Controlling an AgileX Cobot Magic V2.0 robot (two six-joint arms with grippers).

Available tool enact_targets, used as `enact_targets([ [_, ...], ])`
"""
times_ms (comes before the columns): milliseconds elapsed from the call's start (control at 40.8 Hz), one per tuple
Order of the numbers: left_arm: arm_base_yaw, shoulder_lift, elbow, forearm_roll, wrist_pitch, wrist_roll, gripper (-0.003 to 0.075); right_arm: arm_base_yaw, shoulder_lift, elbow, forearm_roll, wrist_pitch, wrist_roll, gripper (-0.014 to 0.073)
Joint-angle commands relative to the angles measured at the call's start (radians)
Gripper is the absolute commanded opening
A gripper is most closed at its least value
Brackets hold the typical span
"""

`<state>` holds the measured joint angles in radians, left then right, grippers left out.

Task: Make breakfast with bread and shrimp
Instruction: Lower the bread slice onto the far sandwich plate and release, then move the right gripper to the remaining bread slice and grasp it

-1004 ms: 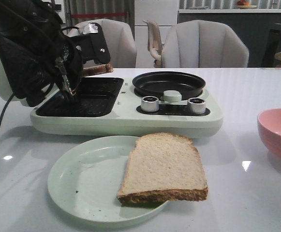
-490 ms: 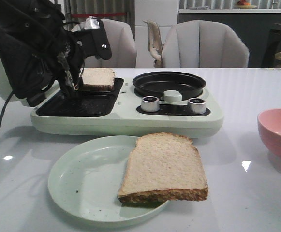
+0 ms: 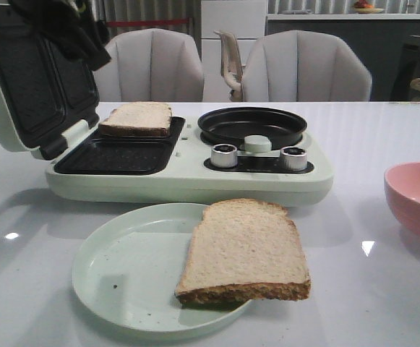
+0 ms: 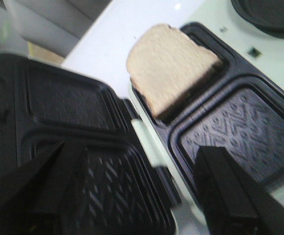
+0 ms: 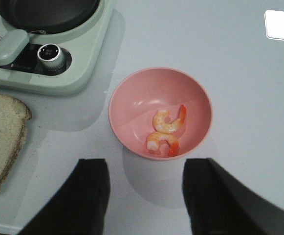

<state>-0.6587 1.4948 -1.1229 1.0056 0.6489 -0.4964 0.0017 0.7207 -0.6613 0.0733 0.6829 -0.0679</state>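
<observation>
Your left gripper (image 4: 146, 196) is spread wide with nothing between its black fingers (image 4: 229, 196), hanging above the open pale green sandwich maker (image 3: 188, 173), over the seam between its raised lid plate (image 4: 58, 127) and the near dark patterned base plate (image 4: 234, 134). 1 beige bread slice with brown crust (image 3: 137, 118) sits at the far end of the maker's left tray, propped on the back rim and tilted; in the left wrist view the same slice (image 4: 171, 66) overhangs the far compartment, the patterned compartment beside it bare. Your second pale square bread slice (image 3: 244, 251) lies on the round pale green plate (image 3: 116, 275) in front of the maker, its crust edge hanging over the plate's right rim. A shallow black round pan (image 3: 251, 124) sits on the maker's right side, with 2 silver knobs (image 3: 224, 155) and a green handle piece (image 3: 257, 143) in front of it. Your right gripper (image 5: 145, 196) is also wide apart and holds nothing, hovering just short of the pink round bowl (image 5: 132, 105). 2 curled pink-and-orange shrimp (image 5: 167, 129) lie touching each other in the bowl's bottom. The bowl stands on the white glossy table (image 3: 369, 144), right of the plate and well apart from it.
</observation>
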Motion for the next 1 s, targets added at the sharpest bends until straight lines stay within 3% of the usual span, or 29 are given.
enact_targets([
  [0, -0.033, -0.162, 0.008, -0.290, 0.173, 0.142, 0.0510, 0.000, 0.002, -0.032, 0.001, -0.062, -0.003, 0.0463],
  [98, -0.042, -0.274, 0.057, -0.466, 0.232, 0.153, 0.0510, 0.000, 0.002, -0.032, 0.001, -0.062, -0.003, 0.0463],
  [392, -0.042, -0.539, 0.272, -0.747, 0.140, 0.155, 0.0510, 0.000, 0.002, -0.032, 0.001, -0.062, -0.003, 0.0463],
  [808, -0.042, -0.619, 0.331, -0.799, 0.035, 0.155, 0.0509, 0.000, 0.002, -0.032, 0.019, -0.087, -0.003, 0.0463],
  [979, -0.042, -0.619, 0.331, -0.799, -0.010, 0.155, 0.0509, 0.000, 0.037, -0.032, 0.196, -0.033, -0.003, 0.0463],
])
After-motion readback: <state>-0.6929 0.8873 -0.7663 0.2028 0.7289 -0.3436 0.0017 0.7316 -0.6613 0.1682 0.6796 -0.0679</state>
